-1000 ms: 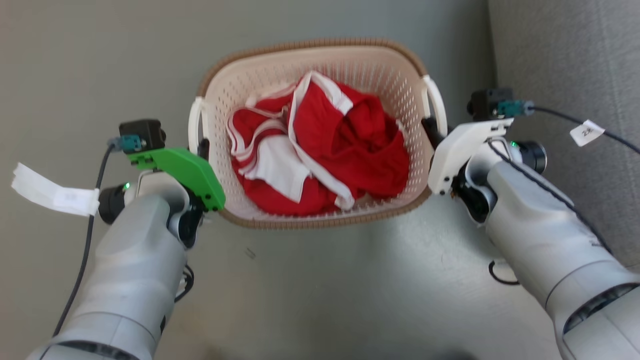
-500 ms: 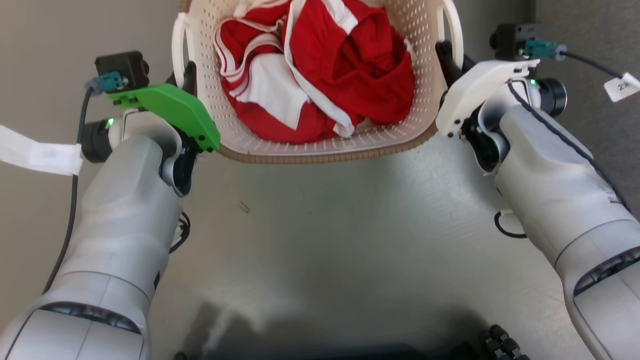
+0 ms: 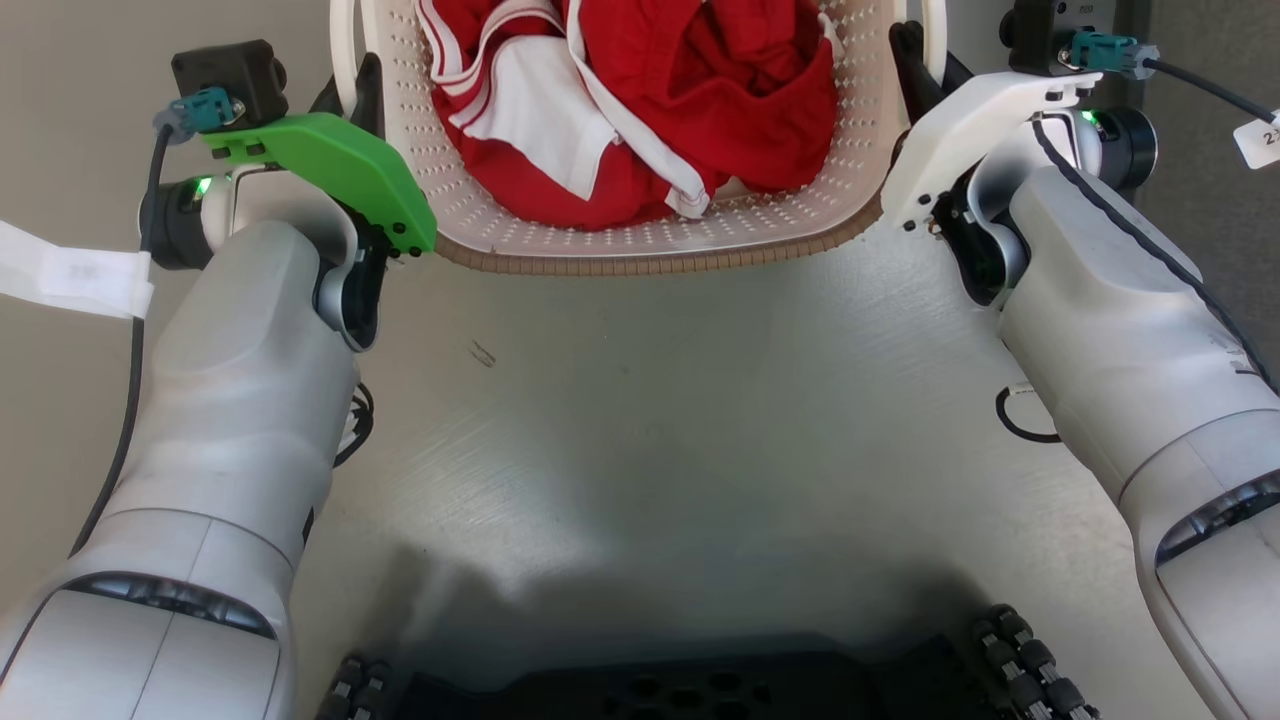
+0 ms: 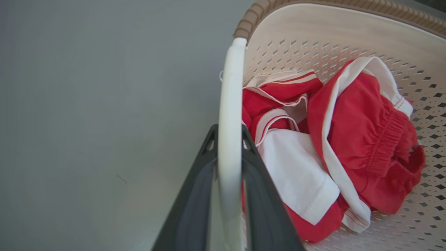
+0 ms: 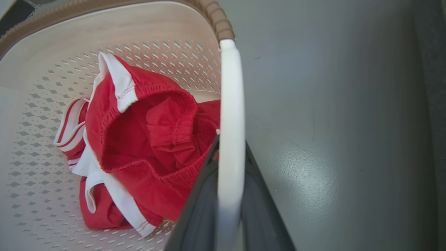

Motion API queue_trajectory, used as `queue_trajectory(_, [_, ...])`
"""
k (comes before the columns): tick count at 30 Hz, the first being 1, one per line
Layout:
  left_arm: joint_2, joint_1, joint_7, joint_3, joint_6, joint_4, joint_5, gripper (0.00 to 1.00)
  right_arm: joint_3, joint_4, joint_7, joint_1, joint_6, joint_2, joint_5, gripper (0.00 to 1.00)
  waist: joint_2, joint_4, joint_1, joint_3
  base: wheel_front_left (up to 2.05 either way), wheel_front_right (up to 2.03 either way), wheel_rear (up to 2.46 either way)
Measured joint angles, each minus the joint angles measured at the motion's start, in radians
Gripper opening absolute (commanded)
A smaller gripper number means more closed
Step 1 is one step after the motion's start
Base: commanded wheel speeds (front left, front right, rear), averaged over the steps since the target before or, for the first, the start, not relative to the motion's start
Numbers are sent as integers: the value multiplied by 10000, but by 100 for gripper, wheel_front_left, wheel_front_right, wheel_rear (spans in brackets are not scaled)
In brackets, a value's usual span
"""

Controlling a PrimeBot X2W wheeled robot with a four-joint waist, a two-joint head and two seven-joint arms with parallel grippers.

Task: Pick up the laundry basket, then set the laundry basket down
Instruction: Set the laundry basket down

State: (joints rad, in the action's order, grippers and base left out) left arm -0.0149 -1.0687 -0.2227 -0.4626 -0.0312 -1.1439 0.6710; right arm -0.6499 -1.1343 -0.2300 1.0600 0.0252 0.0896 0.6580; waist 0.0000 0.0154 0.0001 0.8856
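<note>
The laundry basket [image 3: 650,262], cream and perforated with a brown woven rim, sits between my two arms at the top of the head view, its far half cut off. Red and white clothes [image 3: 640,110] lie bunched inside it. My left gripper [image 3: 365,85] is shut on the basket's left white loop handle [image 4: 230,104], whose band runs between the dark fingers [image 4: 195,195]. My right gripper [image 3: 910,50] is shut on the right white handle [image 5: 230,104], with one finger on each side of it. In both wrist views the clothes [image 5: 139,146] show inside the basket wall [image 4: 348,38].
Smooth grey floor [image 3: 650,430] spreads under and around the basket. A darker textured grey surface [image 3: 1215,190] borders the right side. My black base [image 3: 700,690] shows at the bottom edge. A small black cable loop [image 3: 1020,420] lies near my right forearm.
The whole head view has shifted: basket and grippers now sit higher and look larger, and my black base has come into view. Both grippers keep their hold on the handles.
</note>
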Motion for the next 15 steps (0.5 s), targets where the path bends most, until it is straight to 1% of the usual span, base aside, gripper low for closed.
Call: queue_trajectory(15, [-15, -329, -163, -4, 94, -111, -159, 0, 10, -234, -84, 360, -23, -52, -86, 0, 0, -52, -1, 729, 0, 0, 0])
